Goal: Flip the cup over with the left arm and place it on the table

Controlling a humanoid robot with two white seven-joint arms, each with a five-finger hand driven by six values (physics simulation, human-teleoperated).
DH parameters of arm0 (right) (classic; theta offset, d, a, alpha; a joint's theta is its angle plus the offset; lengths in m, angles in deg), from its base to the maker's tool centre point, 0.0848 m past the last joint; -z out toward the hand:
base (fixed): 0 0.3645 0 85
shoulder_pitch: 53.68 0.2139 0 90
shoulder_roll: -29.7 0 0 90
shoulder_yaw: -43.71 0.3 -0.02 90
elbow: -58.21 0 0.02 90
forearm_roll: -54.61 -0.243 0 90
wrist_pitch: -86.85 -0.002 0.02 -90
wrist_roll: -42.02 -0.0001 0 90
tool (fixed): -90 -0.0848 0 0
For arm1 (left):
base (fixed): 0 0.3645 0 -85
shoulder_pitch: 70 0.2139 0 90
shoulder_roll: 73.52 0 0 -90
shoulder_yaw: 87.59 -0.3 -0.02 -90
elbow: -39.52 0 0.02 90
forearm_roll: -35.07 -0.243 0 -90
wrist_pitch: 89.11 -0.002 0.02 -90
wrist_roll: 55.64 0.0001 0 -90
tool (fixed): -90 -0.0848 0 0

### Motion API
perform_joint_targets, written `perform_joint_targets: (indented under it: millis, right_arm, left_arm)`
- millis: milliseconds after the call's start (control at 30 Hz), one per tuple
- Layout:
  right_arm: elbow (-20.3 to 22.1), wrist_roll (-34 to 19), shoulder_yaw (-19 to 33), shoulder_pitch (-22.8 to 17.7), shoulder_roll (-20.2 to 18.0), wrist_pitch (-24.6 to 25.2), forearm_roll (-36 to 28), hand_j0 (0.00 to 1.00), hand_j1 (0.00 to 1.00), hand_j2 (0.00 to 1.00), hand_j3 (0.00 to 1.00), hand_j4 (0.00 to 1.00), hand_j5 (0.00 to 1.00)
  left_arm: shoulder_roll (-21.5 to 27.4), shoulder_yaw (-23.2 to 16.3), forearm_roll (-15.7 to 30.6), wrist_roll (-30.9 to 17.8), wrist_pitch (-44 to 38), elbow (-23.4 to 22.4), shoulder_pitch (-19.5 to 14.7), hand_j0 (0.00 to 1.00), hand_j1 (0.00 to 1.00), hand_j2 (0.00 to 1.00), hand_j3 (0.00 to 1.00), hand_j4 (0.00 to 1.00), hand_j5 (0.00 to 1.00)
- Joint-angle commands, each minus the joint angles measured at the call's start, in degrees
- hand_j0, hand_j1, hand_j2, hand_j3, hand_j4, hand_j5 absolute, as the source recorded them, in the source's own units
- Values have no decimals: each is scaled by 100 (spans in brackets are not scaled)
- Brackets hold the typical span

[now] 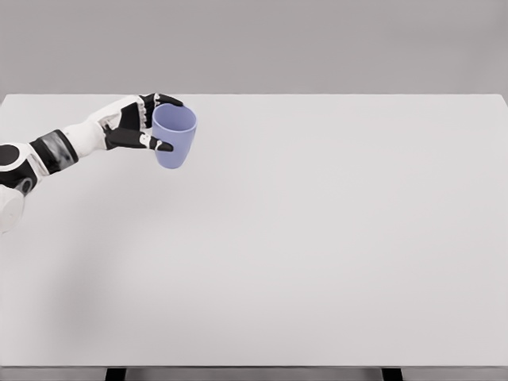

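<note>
- Table (317, 262) fills most of the head view; its near edge runs along the bottom, where two dark leg tops peek out, cut off by the frame.
- Left arm (48, 151) enters at about 9 o'clock; its shoulder end is cut off at the left edge.
- Left hand (139, 123) sits at about 10 o'clock, fingers (163, 145) wrapped around the cup (175, 139), one above the rim at the far side, another across the wall below.
- Part of the cup's left wall is hidden behind the hand; whether its base touches the table is hard to tell.
- Cup is blue, roughly upright, long axis near vertical with the top tipped slightly toward the camera, mouth facing up, narrower base down.
- Inside, only the blue inner wall shows; the bottom is out of sight.
</note>
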Motion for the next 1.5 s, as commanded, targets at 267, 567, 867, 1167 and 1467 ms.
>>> perform_joint_targets:
  millis: [267, 567, 867, 1167, 1467]
  right_arm:
    - [0, -2, 1, 0, 0, -1, -1, 100, 100, 100, 100, 100, 100]
    - [0, -2, 1, 0, 0, -1, -1, 100, 100, 100, 100, 100, 100]
    - [0, -2, 1, 0, 0, -1, -1, 100, 100, 100, 100, 100, 100]
    - [0, -2, 1, 9, 0, -1, -1, 100, 100, 100, 100, 100, 100]
    - [0, -2, 1, 0, 0, -1, -1, 100, 100, 100, 100, 100, 100]
  left_arm:
    - [-45, -10, 6, 0, 4, -36, 105, 76, 76, 76, 76, 76, 76]
    - [-107, -10, -29, 0, 31, -36, 246, 78, 78, 78, 78, 78, 78]
    - [-115, -10, -117, 0, 48, -27, 272, 87, 87, 87, 87, 87, 87]
    - [-124, -10, -372, 0, 57, -18, 272, 100, 100, 100, 100, 100, 100]
    - [-98, 77, -380, 0, 84, -1, 272, 100, 100, 100, 100, 100, 100]
